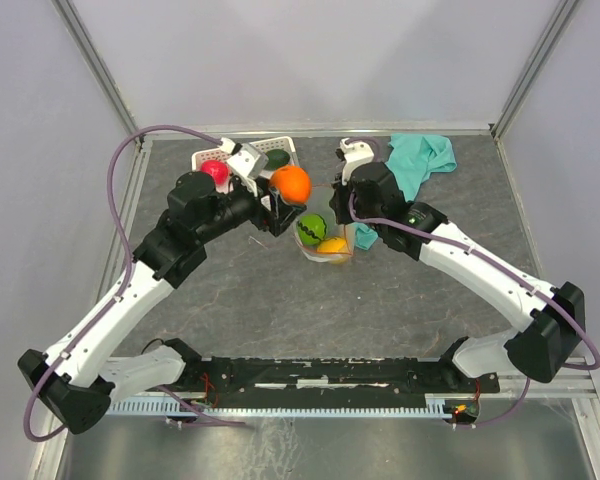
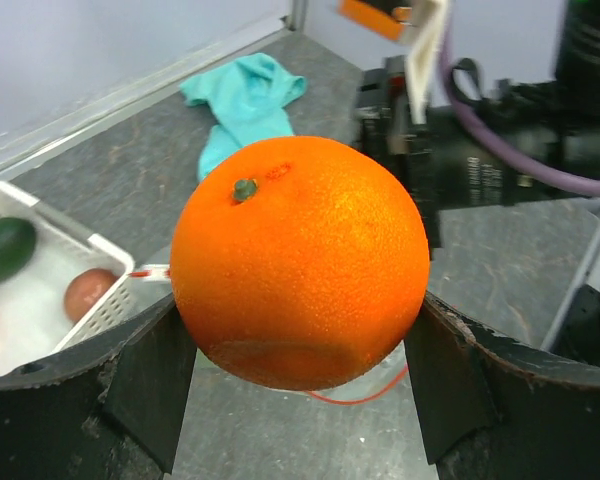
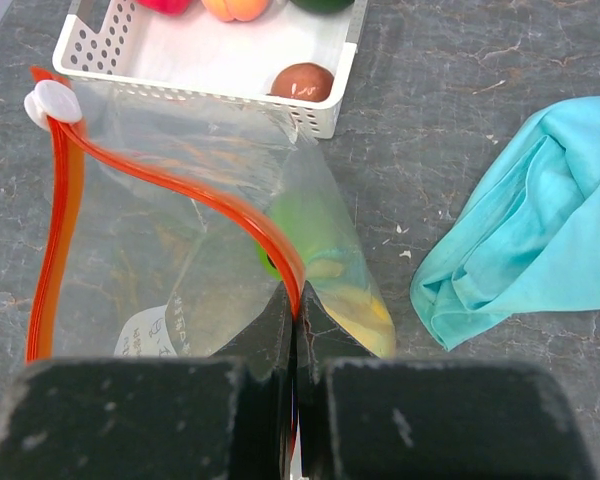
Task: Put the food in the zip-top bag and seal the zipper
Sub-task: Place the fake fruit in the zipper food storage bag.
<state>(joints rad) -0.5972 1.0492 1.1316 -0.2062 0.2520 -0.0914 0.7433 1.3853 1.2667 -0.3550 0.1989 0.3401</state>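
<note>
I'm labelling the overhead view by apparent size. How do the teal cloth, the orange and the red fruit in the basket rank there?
Largest: teal cloth.
Next: orange, though it is raised in the left gripper, nearer the camera, so its lead is unsure.
Smallest: red fruit.

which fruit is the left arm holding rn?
The orange, between the left fingers; the others sit in the basket or the bag.

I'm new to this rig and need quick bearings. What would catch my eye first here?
The left gripper holds a big orange beside the white basket. The right gripper pinches the red strip of a clear bag, with green and yellow food inside. A teal cloth lies at the back right.
</note>
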